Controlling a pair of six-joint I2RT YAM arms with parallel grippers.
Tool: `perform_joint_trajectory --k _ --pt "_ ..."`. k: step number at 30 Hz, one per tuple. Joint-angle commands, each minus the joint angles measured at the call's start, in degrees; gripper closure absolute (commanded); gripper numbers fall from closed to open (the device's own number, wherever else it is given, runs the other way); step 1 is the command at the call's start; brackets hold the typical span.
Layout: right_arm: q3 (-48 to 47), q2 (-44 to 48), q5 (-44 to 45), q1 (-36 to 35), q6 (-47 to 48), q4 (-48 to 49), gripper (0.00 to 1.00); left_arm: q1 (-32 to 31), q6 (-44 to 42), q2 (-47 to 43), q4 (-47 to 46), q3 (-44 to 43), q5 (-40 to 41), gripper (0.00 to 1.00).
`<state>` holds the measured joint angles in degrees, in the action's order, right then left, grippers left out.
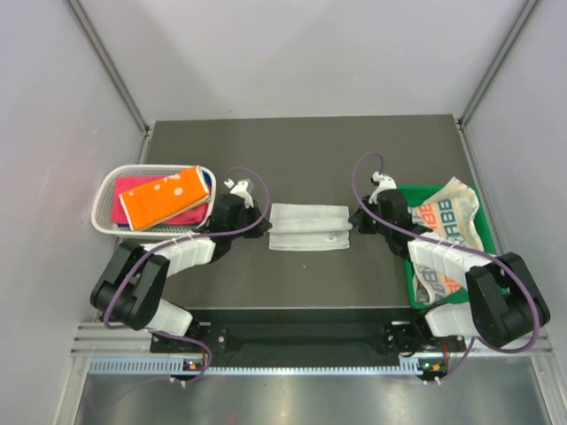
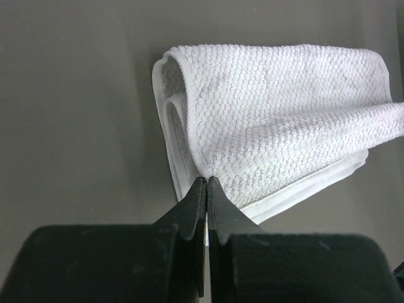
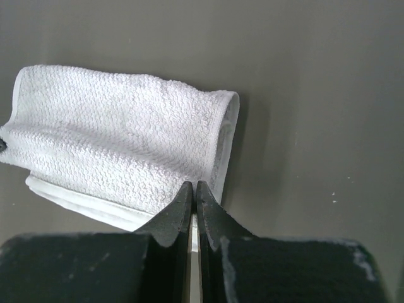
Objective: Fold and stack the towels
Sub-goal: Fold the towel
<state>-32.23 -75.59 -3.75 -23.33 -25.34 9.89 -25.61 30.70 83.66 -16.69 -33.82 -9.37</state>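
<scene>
A pale grey-white towel (image 1: 308,227) lies folded into a long strip on the dark table, between the two arms. My left gripper (image 1: 264,226) is shut on its left end; in the left wrist view the jaws (image 2: 207,180) pinch the near edge of the towel (image 2: 278,120). My right gripper (image 1: 354,221) is shut on its right end; in the right wrist view the jaws (image 3: 194,185) pinch the towel (image 3: 120,139) at its near corner. The towel's top layer bulges up a little between the grippers.
A white mesh basket (image 1: 104,199) at the left holds an orange dotted towel (image 1: 164,197) on a pink-red one (image 1: 133,186), with a blue edge (image 1: 206,180) showing. A green tray (image 1: 416,191) at the right holds letter-print towels (image 1: 447,217).
</scene>
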Motion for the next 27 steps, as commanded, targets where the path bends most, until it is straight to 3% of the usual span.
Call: perform_joint_trajectory --k 1,10,12,16,19,27 --pt "0.7 2.0 2.1 -1.0 -0.1 1.8 1.0 -0.2 0.4 -2.5 -2.9 1.2 1.0 1.0" --pt "3.2 1.1 2.2 -2.1 -1.0 3.3 0.99 -1.2 0.8 -1.0 -2.9 1.9 -0.5 1.0" --pt "3.7 1.1 2.3 -2.3 -1.3 3.6 0.95 -1.4 0.9 -0.6 -2.7 2.1 -1.2 1.0" --pt "4.3 2.5 2.8 -2.5 -1.6 3.2 0.74 -1.5 1.2 -1.4 -2.0 2.4 -1.3 0.83" --pt "3.6 4.1 3.0 -2.4 -1.6 1.4 0.67 -1.5 0.8 -3.1 0.2 1.7 -0.5 0.73" --pt "-0.2 10.1 6.2 -2.9 -1.6 -7.4 0.65 -1.4 -0.4 -11.2 15.4 -5.2 5.9 0.72"
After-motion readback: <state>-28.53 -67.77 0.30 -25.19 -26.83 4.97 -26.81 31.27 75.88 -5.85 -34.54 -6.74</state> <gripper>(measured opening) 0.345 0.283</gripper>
